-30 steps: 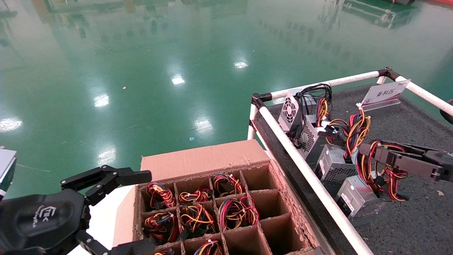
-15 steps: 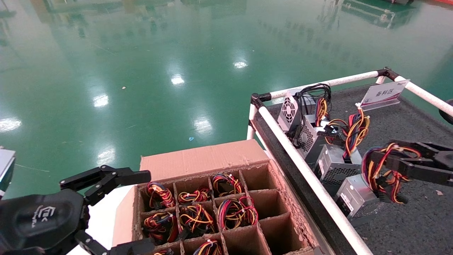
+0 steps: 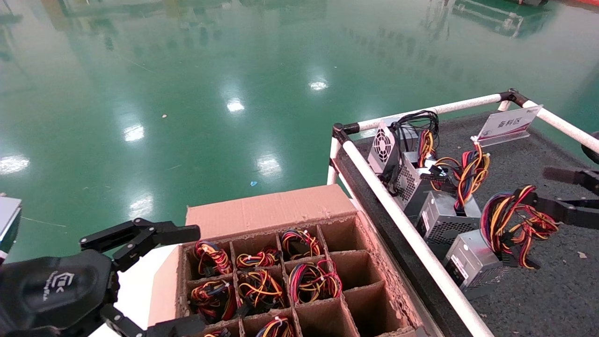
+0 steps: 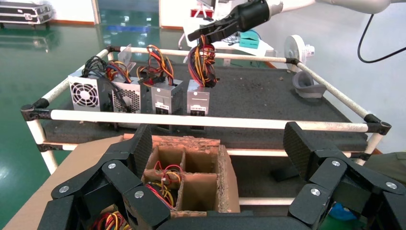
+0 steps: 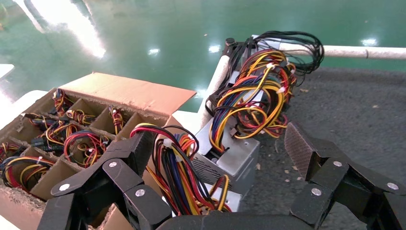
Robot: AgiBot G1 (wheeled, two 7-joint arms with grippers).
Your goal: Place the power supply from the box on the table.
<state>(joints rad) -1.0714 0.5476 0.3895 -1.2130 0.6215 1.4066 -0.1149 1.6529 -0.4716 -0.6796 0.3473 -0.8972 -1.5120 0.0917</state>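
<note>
The power supply (image 3: 470,264) stands on the table (image 3: 538,290) by the white rail, nearest me in a row of units. Its looped bundle of red, yellow and blue wires (image 3: 510,220) sticks up and leans against one finger of my right gripper (image 3: 533,186). That gripper is open, its jaws wide apart with nothing clamped; the right wrist view shows the wires (image 5: 177,182) beside one finger (image 5: 139,151). The box (image 3: 271,210) sits left of the table. My left gripper (image 3: 189,276) hangs open at the box's left edge, holding nothing.
Other units line the rail: a fan-grille unit (image 3: 383,146) and a grey unit (image 3: 440,217). A white sign (image 3: 507,122) stands at the table's back. Several box cells hold wire bundles (image 3: 262,285); the cells nearest the table are bare. Green floor lies beyond.
My right gripper was shut on the wire bundle; now it is open and has drawn back to the right. The power supply has settled on the table. The left arm has not moved.
</note>
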